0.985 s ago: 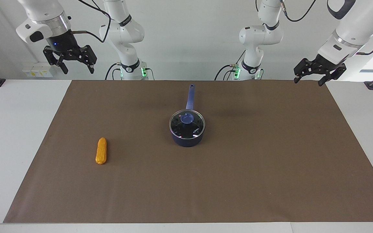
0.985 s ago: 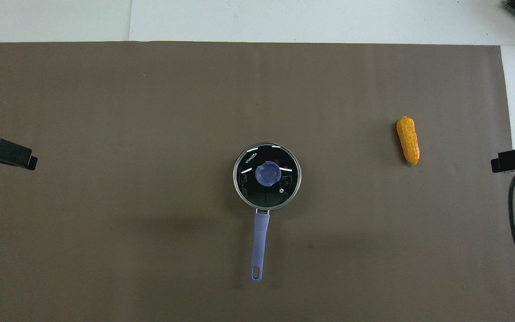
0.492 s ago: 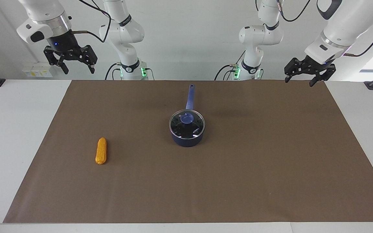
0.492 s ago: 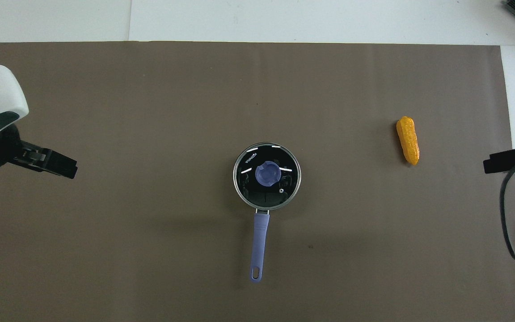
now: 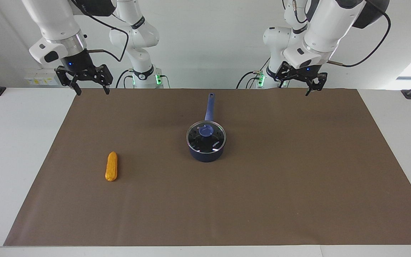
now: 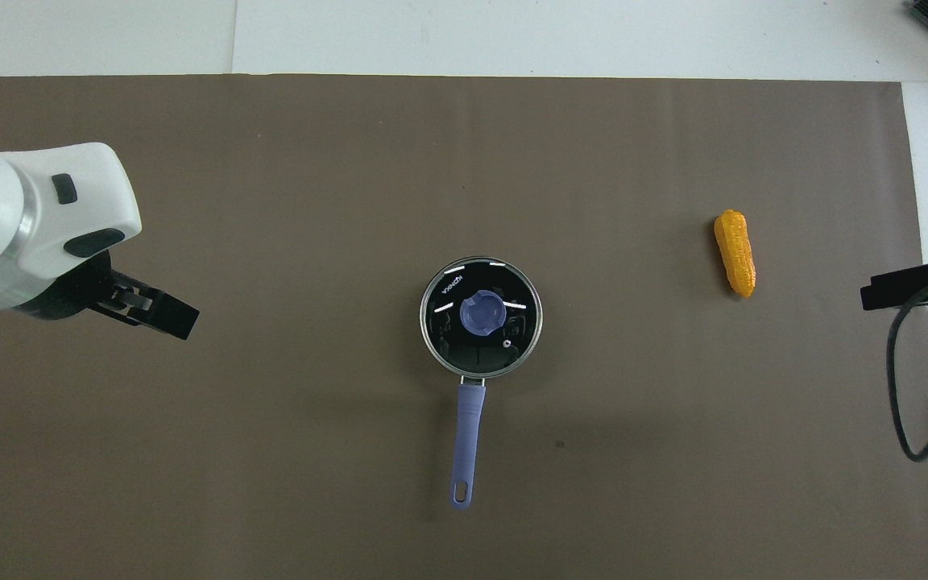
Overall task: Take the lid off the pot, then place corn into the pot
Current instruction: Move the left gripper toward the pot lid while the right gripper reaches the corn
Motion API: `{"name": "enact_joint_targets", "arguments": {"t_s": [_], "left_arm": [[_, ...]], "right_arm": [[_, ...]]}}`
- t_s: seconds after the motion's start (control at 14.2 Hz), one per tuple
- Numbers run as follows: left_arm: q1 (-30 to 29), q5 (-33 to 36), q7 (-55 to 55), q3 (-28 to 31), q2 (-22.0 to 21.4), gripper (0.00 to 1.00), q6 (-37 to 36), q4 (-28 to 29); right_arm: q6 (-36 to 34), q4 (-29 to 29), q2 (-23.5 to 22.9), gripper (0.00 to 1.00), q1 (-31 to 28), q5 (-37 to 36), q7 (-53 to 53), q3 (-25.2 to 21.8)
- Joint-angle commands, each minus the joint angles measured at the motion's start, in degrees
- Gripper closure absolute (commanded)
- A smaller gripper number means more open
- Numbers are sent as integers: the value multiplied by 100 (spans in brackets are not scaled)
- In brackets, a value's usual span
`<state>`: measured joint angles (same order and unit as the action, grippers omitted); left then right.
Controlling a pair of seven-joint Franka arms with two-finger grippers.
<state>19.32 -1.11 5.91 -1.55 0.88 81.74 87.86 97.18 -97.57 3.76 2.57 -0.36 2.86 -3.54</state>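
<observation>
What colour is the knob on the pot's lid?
The knob on the lid is blue, clearest in the overhead view.

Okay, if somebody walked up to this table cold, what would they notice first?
Probably the navy pot in the middle of the brown mat, its glass lid on and its handle pointing toward the robots. Next, the orange corn lying alone toward the right arm's end. Both grippers, left and right, hang open above the mat's two ends.

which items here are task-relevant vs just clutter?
For the job:
lid, on the pot
pot
corn, toward the right arm's end
left gripper, right gripper, both up, jaws open

Just there:
brown mat
</observation>
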Motion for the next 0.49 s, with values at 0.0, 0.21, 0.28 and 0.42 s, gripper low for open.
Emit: {"name": "enact_joint_targets", "arguments": {"t_s": [0.0,0.21,0.28,0.42], "left_arm": [[370,102,-493,50,9,0,324,135],[722,102,-951,58,184,0,780,275],[844,102,-1108,58,237,0,930,363],[995,102,-1364,58,395,0,1167,399]], "right_arm": [[555,-210,-366,0,-63,18,171,11],[1170,-210,-928,0,-107,10,171,2],[1398,-210,-1165,0,-107,1,171,2],[1899,-218,-1605,0,-203,1,189,2]]}}
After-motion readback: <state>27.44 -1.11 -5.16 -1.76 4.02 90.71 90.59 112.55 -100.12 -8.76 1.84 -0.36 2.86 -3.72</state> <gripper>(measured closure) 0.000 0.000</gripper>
